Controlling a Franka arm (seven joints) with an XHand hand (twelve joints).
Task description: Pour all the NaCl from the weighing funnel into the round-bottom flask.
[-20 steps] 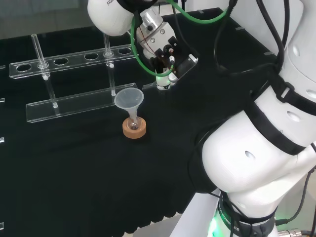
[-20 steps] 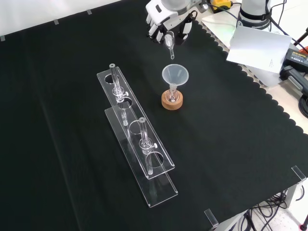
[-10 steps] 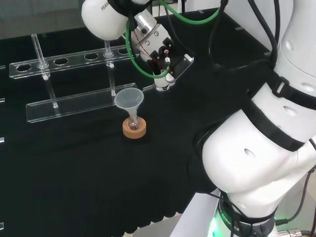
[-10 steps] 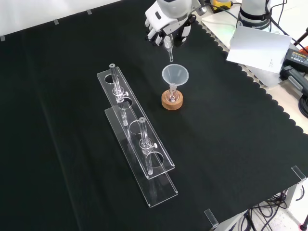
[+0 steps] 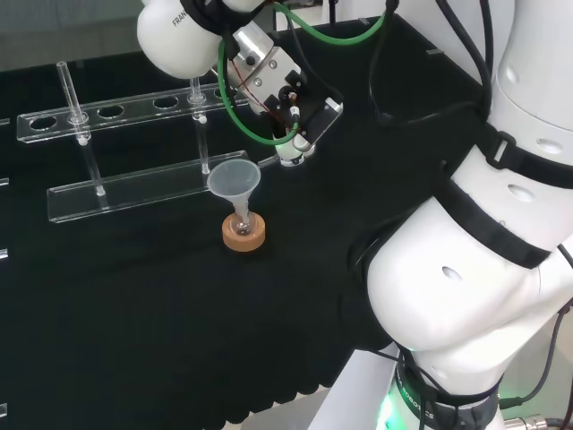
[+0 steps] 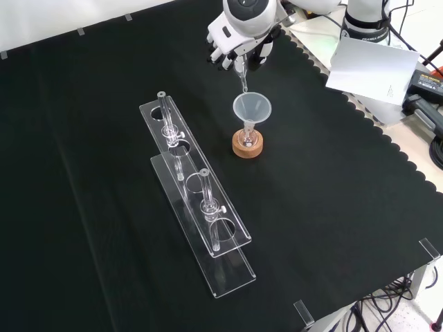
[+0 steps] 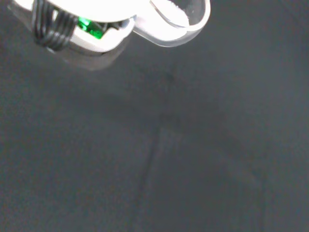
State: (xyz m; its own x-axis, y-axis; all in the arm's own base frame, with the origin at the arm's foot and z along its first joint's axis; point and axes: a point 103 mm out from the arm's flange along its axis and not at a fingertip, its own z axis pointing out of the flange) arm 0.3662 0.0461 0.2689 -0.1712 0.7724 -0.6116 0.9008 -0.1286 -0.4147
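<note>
one hand hangs at the 12 o'clock edge of the front view, its fingers curled round a small clear weighing funnel whose narrow stem points down. the stem's tip sits just above the far rim of a wide clear funnel, at about that funnel's 11 o'clock; whether they touch cannot be told. the wide funnel stands in the neck of a small round-bottom flask, which rests on a cork ring near the middle of the black cloth. in the head view the hand is at the funnel's 1 o'clock, close above it. a clear rack with tubes lies at the flask's 8 o'clock in the front view, well apart. in the wrist view a clear curved piece shows beside the white palm part, over bare cloth.
</note>
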